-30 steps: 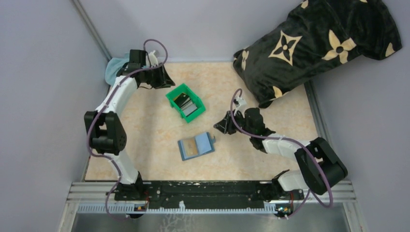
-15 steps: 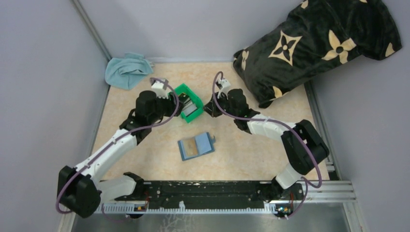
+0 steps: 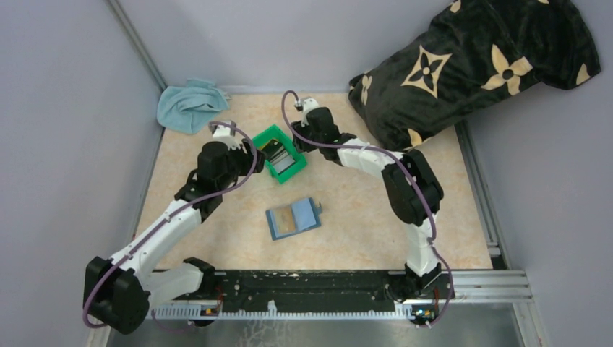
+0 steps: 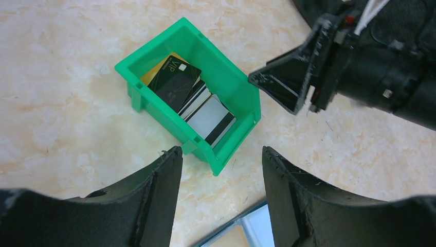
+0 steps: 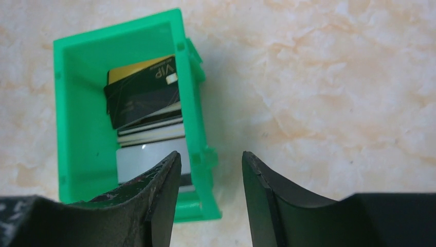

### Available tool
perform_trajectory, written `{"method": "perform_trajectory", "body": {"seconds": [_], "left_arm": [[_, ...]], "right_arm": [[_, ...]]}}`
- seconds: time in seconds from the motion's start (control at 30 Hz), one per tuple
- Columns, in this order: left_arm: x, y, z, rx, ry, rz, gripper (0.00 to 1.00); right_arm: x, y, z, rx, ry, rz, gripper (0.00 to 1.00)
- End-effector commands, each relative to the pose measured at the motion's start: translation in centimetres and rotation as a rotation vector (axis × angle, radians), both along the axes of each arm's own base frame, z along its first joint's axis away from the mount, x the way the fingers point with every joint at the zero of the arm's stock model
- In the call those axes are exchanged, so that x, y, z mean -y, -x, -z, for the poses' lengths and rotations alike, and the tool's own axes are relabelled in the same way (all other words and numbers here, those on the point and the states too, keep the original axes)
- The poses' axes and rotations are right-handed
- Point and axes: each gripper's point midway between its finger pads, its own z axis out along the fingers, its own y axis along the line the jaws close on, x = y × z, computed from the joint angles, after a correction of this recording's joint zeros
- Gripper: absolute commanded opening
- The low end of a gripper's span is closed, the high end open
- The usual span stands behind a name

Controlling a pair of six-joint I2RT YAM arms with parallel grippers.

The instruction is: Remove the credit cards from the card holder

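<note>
The teal-blue card holder (image 3: 293,218) lies open in the middle of the table with a tan card (image 3: 286,223) in its slot; its corner shows in the left wrist view (image 4: 252,231). Several credit cards (image 3: 278,154) lie in a green bin (image 3: 293,172): a black VIP card (image 4: 175,82) on a gold one, and a silver-grey card (image 4: 210,118). My left gripper (image 3: 251,154) is open and empty at the bin's left side. My right gripper (image 3: 296,141) is open and empty, and it is beside the bin's right wall (image 5: 194,128).
A light blue cloth (image 3: 186,105) lies in the back left corner. A black pillow with tan flowers (image 3: 470,65) fills the back right. Grey walls close in the table on three sides.
Both arms have swung in to the green bin: the left from the back left corner, the right from the middle right. The card holder has not moved.
</note>
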Motion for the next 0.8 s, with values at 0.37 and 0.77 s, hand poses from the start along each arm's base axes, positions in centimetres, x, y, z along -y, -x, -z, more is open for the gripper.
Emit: {"method": "perform_trajectory", "body": {"seconds": [0.37,0.77], "left_arm": [[-0.9,0.9,0.5,-0.003,0.002,-0.027,0.66],[-0.5,0.8,1.3,-0.020,0.000,-0.011,0.67]], "right_arm": [[-2.2,-5.4,1.6,0.038,0.156,-0.002,0.39],[-1.2,-4.9,-0.6,0.084,0.093,0.024,0.39]]}}
